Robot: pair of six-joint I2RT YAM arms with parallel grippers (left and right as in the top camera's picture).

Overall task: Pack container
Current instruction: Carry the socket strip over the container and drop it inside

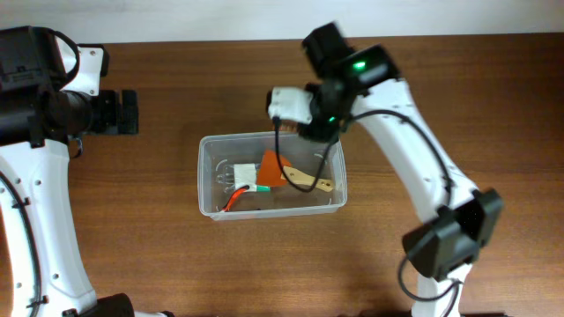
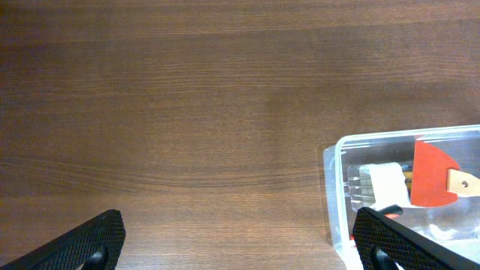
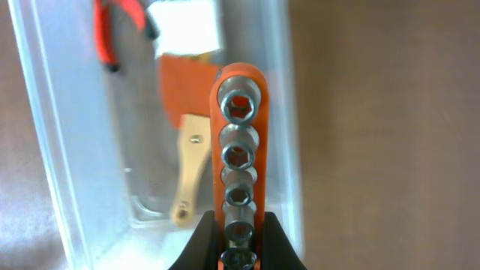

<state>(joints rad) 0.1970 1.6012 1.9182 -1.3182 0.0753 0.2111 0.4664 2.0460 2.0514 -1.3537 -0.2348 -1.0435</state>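
Overhead: clear plastic container sits mid counter, long side across the frame, lidless. Inside it lie an orange scraper with a wooden handle, a white block beside the blade, and a thin red piece along the near wall. Right end effector hangs over the far right corner of the container, arm reaching in from the lower right; what it holds is not readable from here. Left end effector is well off to the left of the container, over bare wood, holding nothing

Left wrist: left end effector released, its fingers at the two bottom corners, wide apart, only counter between them. Container corner is in frame at right, near the right finger; can't tell if they touch. Scraper and white block show through the wall

Right wrist: right end effector clenched on the near end of an orange socket rail, a row of hex sockets clipped along it. Rail points away from the camera, above the container interior next to one long wall. Below it lie the scraper, handle toward the camera, plus the white block and red piece further in
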